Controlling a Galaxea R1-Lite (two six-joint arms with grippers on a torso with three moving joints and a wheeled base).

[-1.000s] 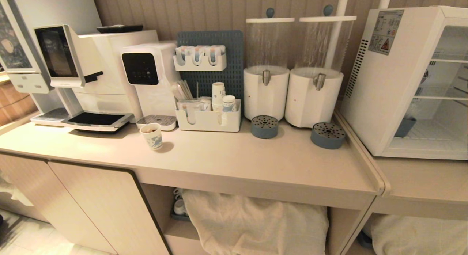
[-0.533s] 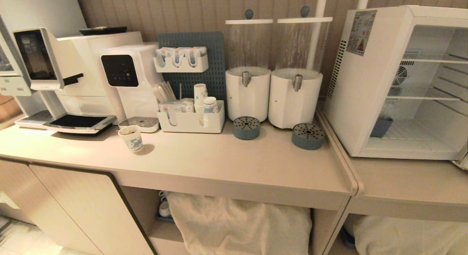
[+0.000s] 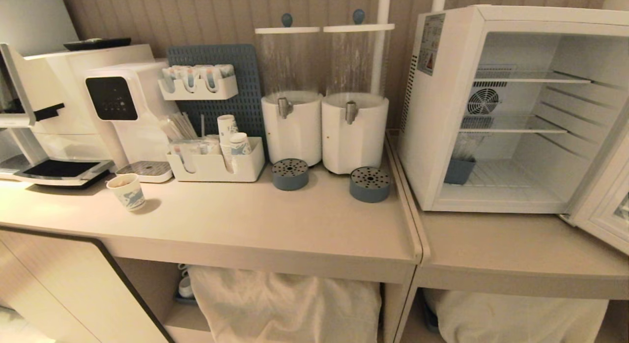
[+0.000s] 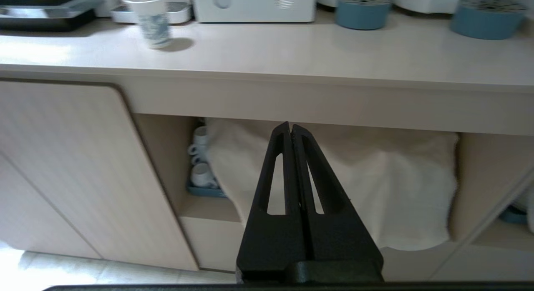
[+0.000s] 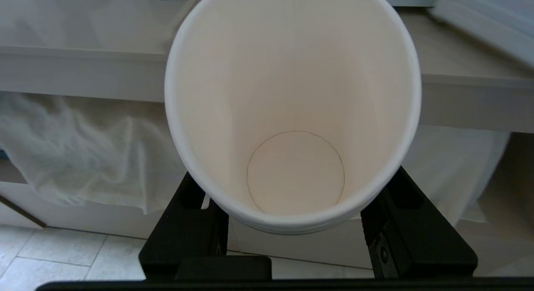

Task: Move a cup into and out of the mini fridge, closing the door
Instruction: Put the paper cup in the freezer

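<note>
In the right wrist view my right gripper [image 5: 293,186] is shut on the cup [image 5: 292,95], a white paper cup with a rolled rim and a clean white inside, its mouth facing the camera. The black fingers [image 5: 190,228] clamp its sides. The mini fridge [image 3: 442,112] stands on the lower counter at the right with its door [image 3: 607,210] swung open; wire shelves show inside. The door's edge [image 5: 488,20] also shows in the right wrist view. My left gripper [image 4: 290,126] is shut and empty, parked below the counter front. Neither arm shows in the head view.
Another paper cup with a brown inside [image 3: 127,191] stands on the counter at the left. Two white drink dispensers [image 3: 292,127] with blue drip trays [image 3: 369,184], a cup organizer [image 3: 216,166] and a water machine [image 3: 118,107] line the back. A blue container [image 3: 459,170] sits inside the fridge.
The whole head view has shifted left, so the camera has swung toward the fridge; its interior and open door now show. Nothing on the counter has moved.
</note>
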